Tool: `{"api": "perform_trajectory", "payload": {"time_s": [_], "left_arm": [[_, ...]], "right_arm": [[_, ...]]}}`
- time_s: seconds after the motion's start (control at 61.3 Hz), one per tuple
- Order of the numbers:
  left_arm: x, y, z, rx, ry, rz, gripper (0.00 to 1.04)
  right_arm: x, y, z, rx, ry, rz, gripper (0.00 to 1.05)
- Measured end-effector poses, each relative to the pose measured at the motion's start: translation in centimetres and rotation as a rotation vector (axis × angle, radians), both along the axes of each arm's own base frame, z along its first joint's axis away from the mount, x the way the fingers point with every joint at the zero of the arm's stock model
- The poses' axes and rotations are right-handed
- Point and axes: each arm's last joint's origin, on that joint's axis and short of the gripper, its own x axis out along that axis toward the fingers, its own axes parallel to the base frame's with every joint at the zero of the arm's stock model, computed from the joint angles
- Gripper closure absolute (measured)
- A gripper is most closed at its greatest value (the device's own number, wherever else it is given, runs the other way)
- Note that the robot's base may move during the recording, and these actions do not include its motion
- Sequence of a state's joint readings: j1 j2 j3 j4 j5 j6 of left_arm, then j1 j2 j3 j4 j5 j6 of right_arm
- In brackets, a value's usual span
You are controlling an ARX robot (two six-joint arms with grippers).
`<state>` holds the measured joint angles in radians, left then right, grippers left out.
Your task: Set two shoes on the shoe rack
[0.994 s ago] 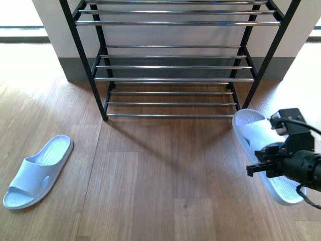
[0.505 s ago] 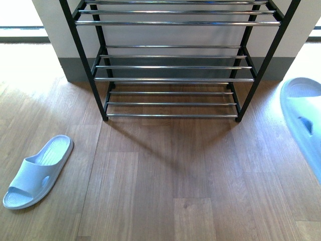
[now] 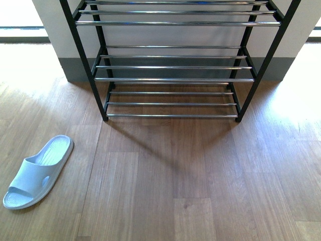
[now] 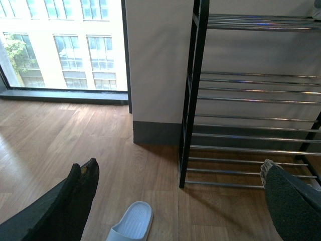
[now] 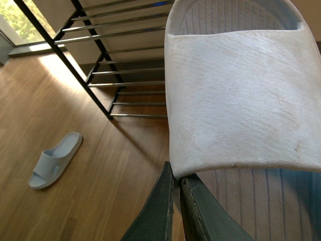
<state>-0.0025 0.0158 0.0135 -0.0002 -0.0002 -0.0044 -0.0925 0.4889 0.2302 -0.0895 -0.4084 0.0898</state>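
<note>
Wooden floor (image 3: 175, 191) below, my right claw (image 5: 175, 173) grips the slipper (image 5: 235, 95) by its strap edge only; a jolt toward the rack (image 3: 170, 79) may shake it loose.

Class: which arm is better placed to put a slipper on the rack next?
Right: the right tool grips a slipper aloft near the shoe rack; the left tool is open, empty.

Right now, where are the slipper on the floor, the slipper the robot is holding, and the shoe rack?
floor slipper (image 3: 32, 173): front view, on its strap.
held slipper (image 5: 241, 100): right wrist view, on its wide strap.
shoe rack (image 3: 173, 79): front view, on the middle tier's front rod.
</note>
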Motion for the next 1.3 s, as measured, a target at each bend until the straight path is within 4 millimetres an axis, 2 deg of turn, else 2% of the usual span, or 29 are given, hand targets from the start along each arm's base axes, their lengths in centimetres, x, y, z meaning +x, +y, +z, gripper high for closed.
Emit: {"api": "perform_trajectory", "payload": {"time_s": [0.799, 0.848, 0.864, 0.913, 1.011, 1.108, 1.174, 1.223, 1.304], "left_arm": [[0.0, 0.0, 0.0, 0.000, 0.003, 0.006, 0.09], [0.0, 0.0, -0.1, 0.009, 0.093, 0.085, 0.09], [0.2, 0.1, 0.0, 0.039, 0.186, 0.147, 0.09], [1.0, 0.4, 0.4, 0.087, 0.282, 0.213, 0.09], [3.4, 1.4, 1.1, 0.165, 0.343, 0.178, 0.09], [7.2, 3.3, 0.6, 0.355, 0.387, 0.080, 0.09], [9.5, 4.4, -0.2, 0.511, 0.419, 0.003, 0.09], [11.3, 5.2, -1.6, 0.615, 0.482, -0.095, 0.09], [13.6, 6.1, -4.9, 0.858, 0.616, -0.251, 0.09]], "right_arm": [[0.0, 0.0, 0.0, -0.001, -0.001, -0.005, 1.03], [0.0, 0.0, 0.0, 0.000, -0.001, -0.004, 1.03], [0.0, 0.0, 0.0, 0.000, -0.001, -0.004, 1.03], [0.0, 0.0, 0.0, 0.000, -0.001, -0.005, 1.03], [0.0, 0.0, 0.0, 0.000, -0.002, -0.002, 1.03], [0.0, 0.0, 0.0, 0.000, -0.002, -0.004, 1.03], [0.0, 0.0, 0.0, 0.000, -0.002, -0.003, 1.03], [0.0, 0.0, 0.0, 0.000, -0.002, -0.003, 1.03], [0.0, 0.0, 0.0, 0.000, -0.002, -0.003, 1.03]]}}
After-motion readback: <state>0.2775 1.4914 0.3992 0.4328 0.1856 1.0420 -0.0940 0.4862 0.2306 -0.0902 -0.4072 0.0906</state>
